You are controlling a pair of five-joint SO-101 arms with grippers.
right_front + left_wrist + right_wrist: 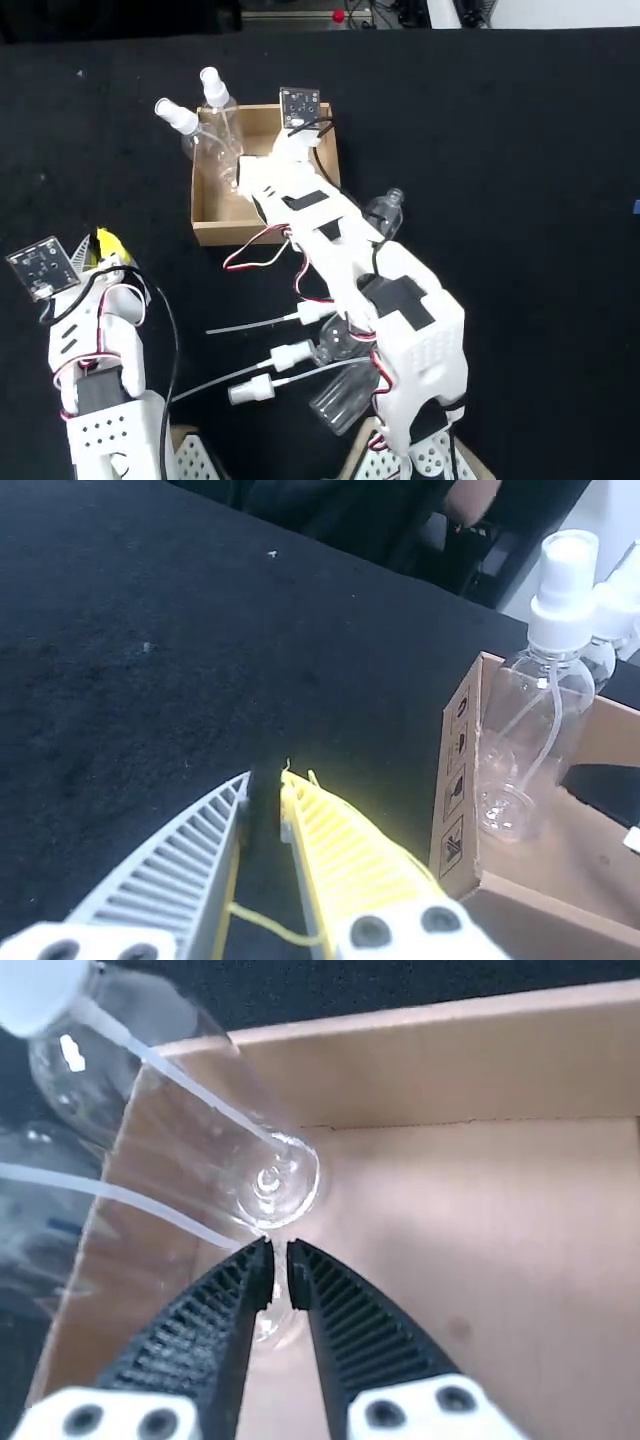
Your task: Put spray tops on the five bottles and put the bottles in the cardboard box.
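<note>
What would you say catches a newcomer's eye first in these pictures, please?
The right arm stretches across the black table, its tool down inside the cardboard box. Two clear bottles with spray tops lean in the box's far left corner. Nearer the arms' bases, three loose spray tops and spare bottles lie on the table.

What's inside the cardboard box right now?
Two clear bottles with spray tops lean in a corner of the cardboard box, right gripper beside them. In the high view the right arm covers part of the floor; that patch is hidden.
</note>
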